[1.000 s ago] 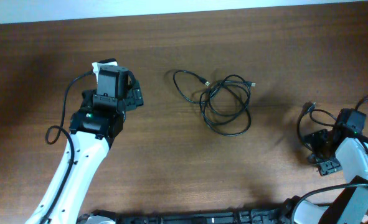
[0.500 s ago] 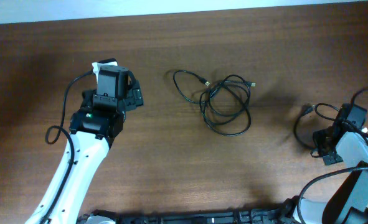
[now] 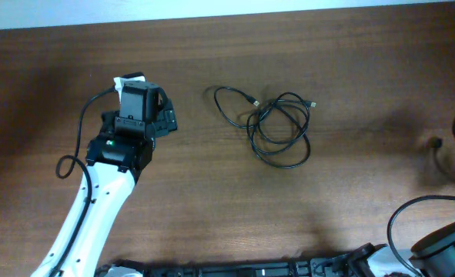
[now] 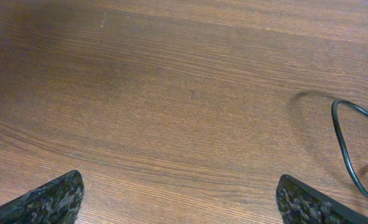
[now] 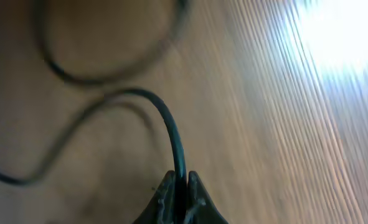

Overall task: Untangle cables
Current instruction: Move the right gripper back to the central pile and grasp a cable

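Observation:
A tangled bundle of thin black cables (image 3: 277, 127) lies on the brown table in the middle of the overhead view. My left gripper (image 3: 163, 116) hovers to its left, open and holding nothing. In the left wrist view its gripper (image 4: 179, 200) has both fingertips (image 4: 50, 200) spread wide over bare wood, and one cable loop (image 4: 344, 149) shows at the right edge. A separate cable (image 3: 436, 144) trails at the table's far right. In the blurred right wrist view my right gripper (image 5: 180, 182) is shut on this thin black cable (image 5: 171, 134). The right gripper itself is outside the overhead frame.
The wooden table (image 3: 212, 208) reaches a pale wall strip at the top. Part of the right arm (image 3: 443, 245) and its wires show at the bottom right corner. A black rail (image 3: 235, 269) runs along the front edge.
The right gripper closed on the cable at the far right and swung out of the overhead frame, dragging that cable rightward. The left arm and the middle bundle have not moved.

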Controlling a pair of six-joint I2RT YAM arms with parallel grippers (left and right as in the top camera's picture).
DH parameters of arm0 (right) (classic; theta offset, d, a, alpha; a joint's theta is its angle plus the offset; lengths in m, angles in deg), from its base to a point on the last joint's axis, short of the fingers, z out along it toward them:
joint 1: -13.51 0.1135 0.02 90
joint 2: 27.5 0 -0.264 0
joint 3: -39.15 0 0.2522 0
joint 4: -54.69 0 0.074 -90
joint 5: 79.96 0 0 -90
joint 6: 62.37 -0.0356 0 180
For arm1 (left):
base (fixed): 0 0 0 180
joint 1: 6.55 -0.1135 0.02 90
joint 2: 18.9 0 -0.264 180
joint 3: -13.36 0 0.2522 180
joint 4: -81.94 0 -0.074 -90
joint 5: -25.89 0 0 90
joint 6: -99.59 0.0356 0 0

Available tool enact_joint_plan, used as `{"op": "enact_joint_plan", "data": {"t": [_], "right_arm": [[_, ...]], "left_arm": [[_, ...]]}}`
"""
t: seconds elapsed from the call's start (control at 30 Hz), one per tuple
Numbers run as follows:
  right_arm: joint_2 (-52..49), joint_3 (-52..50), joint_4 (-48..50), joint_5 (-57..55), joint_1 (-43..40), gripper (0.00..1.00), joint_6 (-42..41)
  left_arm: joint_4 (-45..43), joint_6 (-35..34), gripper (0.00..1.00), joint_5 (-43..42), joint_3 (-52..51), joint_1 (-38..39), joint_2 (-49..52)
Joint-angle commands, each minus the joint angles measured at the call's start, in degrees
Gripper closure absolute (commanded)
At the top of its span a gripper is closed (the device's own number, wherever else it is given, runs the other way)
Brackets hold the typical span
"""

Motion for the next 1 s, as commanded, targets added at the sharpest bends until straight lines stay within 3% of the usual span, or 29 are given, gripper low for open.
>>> {"op": "enact_joint_plan", "data": {"t": [0.0, 0.2, 0.3, 0.37, 0.5, 0.63, 0.77, 0.97], "right_arm": [[0.1, 5.3, 2.1, -0.5, -1.2, 0.96, 1.1], [0.1, 6.8, 7.4, -2.1, -1.2, 0.94, 2.8], [0.1, 6.8, 7.1, -1.8, -1.2, 0.51, 2.8], [0.1, 6.8, 6.6, 2.2, -1.2, 0.40, 5.9], [0.1, 6.8, 4.8, 28.7, 0.0, 0.12, 17.7], [0.1, 6.8, -1.0, 38.0, 8.3, 0.08, 25.3], [0.1, 6.7, -6.8, 38.1, 23.8, 0.08, 36.9], [-0.2, 6.7, -7.1, 30.0, 44.9, 0.04, 38.6]], "left_arm": [[-0.1, -0.7, 0.01, 0.0, 0.0, -0.3, 0.0], [-0.1, -0.7, 0.01, 0.0, 0.0, -0.3, 0.0], [-0.1, -0.7, 0.01, 0.0, 0.0, -0.3, 0.0], [-0.1, -0.7, 0.01, 0.0, 0.0, -0.3, 0.0], [-0.1, -0.7, 0.01, 0.0, 0.0, -0.3, 0.0], [-0.1, -0.7, 0.01, 0.0, 0.0, -0.3, 0.0], [-0.1, -0.7, 0.01, 0.0, 0.0, -0.3, 0.0], [-0.1, -0.7, 0.01, 0.0, 0.0, -0.3, 0.0]]}}
